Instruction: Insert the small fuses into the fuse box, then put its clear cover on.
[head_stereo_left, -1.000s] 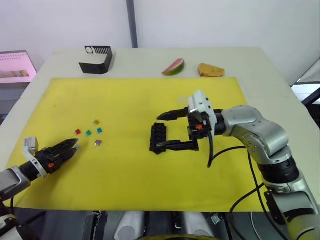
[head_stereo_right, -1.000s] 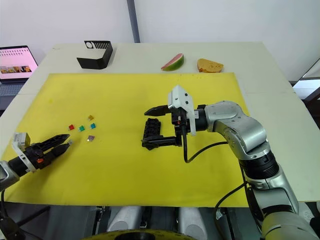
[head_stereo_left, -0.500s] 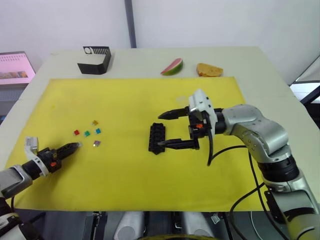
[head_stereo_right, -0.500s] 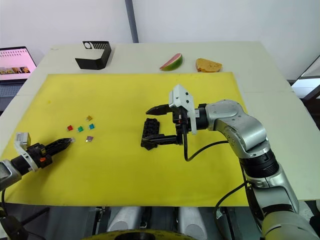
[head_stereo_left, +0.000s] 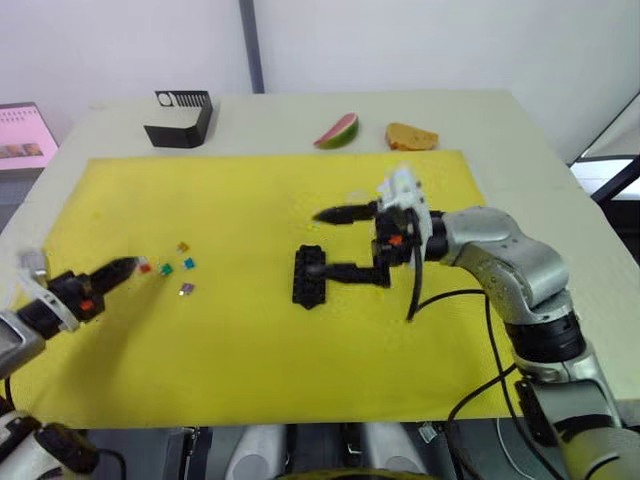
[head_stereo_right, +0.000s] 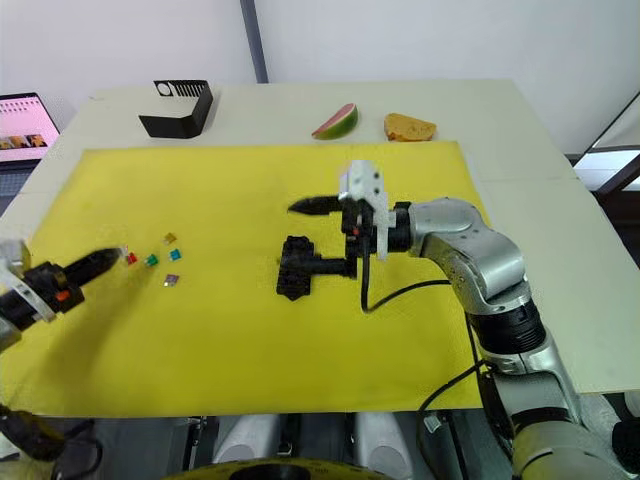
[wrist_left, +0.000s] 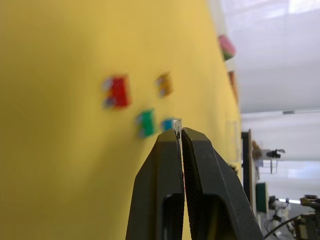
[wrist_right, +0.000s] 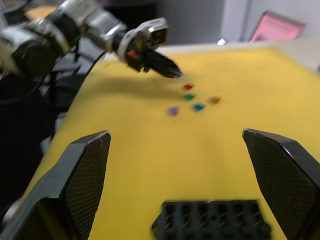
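Five small fuses lie on the yellow mat (head_stereo_left: 250, 190) at the left: red (head_stereo_left: 146, 268), green (head_stereo_left: 166, 269), teal (head_stereo_left: 188, 264), amber (head_stereo_left: 183, 247) and purple (head_stereo_left: 186, 289). My left gripper (head_stereo_left: 126, 266) hovers just left of the red one. It is shut, with a tiny pale fuse (wrist_left: 176, 122) pinched at its tips. The black fuse box (head_stereo_left: 308, 275) lies mid-mat. My right gripper (head_stereo_left: 335, 242) stands open beside it, its near finger reaching the box's right side and its far finger raised behind it. The clear cover is hidden from me.
A black angular holder (head_stereo_left: 178, 118) sits at the table's far left. A watermelon slice (head_stereo_left: 337, 131) and a piece of bread (head_stereo_left: 411, 137) lie behind the mat. A lit screen (head_stereo_left: 25, 130) stands off the table's left edge.
My left gripper has shut on a tiny pale fuse and drawn back to the left with it. The right arm stays by the fuse box. The camera view has shifted.
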